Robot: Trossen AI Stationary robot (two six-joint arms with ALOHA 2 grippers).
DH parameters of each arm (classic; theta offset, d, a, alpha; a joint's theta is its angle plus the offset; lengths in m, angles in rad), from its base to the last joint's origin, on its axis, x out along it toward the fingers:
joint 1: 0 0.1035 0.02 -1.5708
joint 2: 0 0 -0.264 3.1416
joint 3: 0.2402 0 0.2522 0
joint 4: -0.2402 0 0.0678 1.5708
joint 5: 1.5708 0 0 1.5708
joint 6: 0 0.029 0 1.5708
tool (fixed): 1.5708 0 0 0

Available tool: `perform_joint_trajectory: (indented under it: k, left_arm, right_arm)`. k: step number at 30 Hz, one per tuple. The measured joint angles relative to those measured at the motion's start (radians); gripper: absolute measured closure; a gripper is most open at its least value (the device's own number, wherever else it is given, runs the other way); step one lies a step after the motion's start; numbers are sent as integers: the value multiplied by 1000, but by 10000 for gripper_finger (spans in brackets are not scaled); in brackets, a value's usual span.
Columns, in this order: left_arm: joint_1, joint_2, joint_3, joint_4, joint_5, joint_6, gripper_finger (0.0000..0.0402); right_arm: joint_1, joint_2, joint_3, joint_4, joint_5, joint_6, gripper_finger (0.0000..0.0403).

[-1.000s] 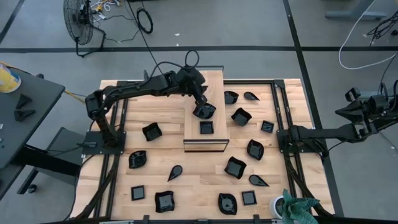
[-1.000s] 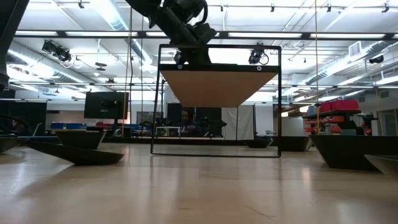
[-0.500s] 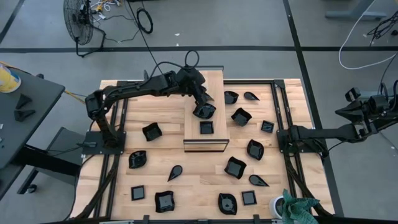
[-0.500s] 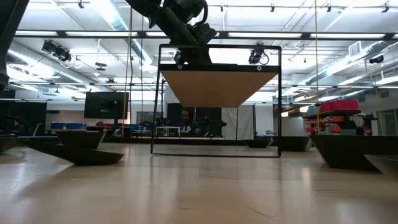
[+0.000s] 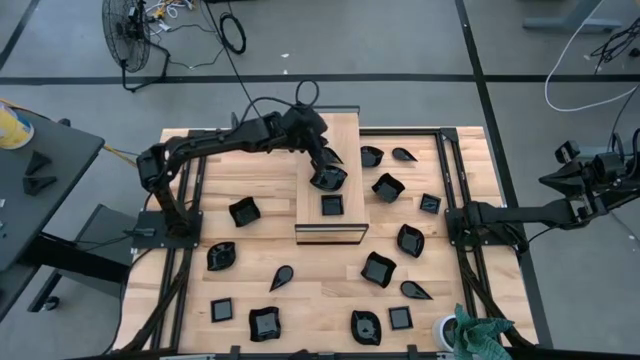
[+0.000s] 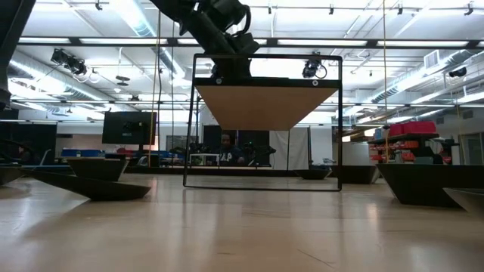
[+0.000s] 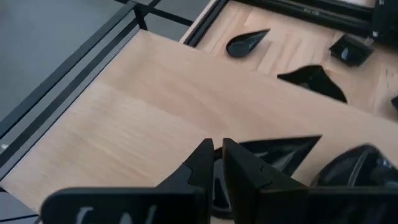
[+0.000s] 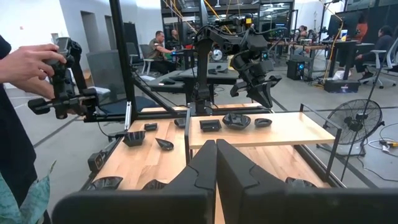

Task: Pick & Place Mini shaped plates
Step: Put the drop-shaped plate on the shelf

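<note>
Plates, small glossy black ones of several shapes, lie scattered over the wooden table [image 5: 180, 310] in the high view, most in the lower and right parts of the frame. A raised wooden board [image 5: 345, 225] sits at the centre, and three dishes are on it: a square plate [image 5: 332, 205] near the middle, a wavy plate [image 5: 329, 178] just above it in the frame and a teardrop plate above that. The left gripper [image 5: 325, 172] reaches in from the upper left and hangs right at this teardrop plate; whether it touches the dish is unclear from above. In the left wrist view its fingertips [image 7: 202, 162] stand almost together with only a narrow slit between them, directly over the dark rim of the teardrop plate [image 7: 280, 152], so I cannot tell if they pinch that rim or are merely near it.

The right gripper [image 8: 216, 149] waits off the table at the right edge of the high view, its fingers pressed together on nothing. A person's hand [image 8: 28, 65] holding a dark device shows at the upper left of the right wrist view.
</note>
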Motion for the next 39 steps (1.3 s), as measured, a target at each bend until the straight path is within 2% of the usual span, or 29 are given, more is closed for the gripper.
perform_joint_trajectory:
  k: [5, 12, 17, 24, 39]
  left_arm:
    - [26, 0, 0, -25, 145, 61, 385]
    - [54, 0, 0, -25, 167, 133, 394]
    - [81, 32, -1, -22, 272, 148, 397]
    - [80, 79, -1, -15, 346, 150, 398]
    - [79, 96, -1, -11, 295, 139, 399]
  right_arm:
    - [0, 0, 0, 0, 0, 0, 392]
    - [0, 0, 0, 0, 0, 0, 392]
    - [0, 0, 0, 0, 0, 0, 392]
    - [0, 0, 1, 0, 0, 0, 392]
    - [0, 0, 0, 0, 0, 0, 392]
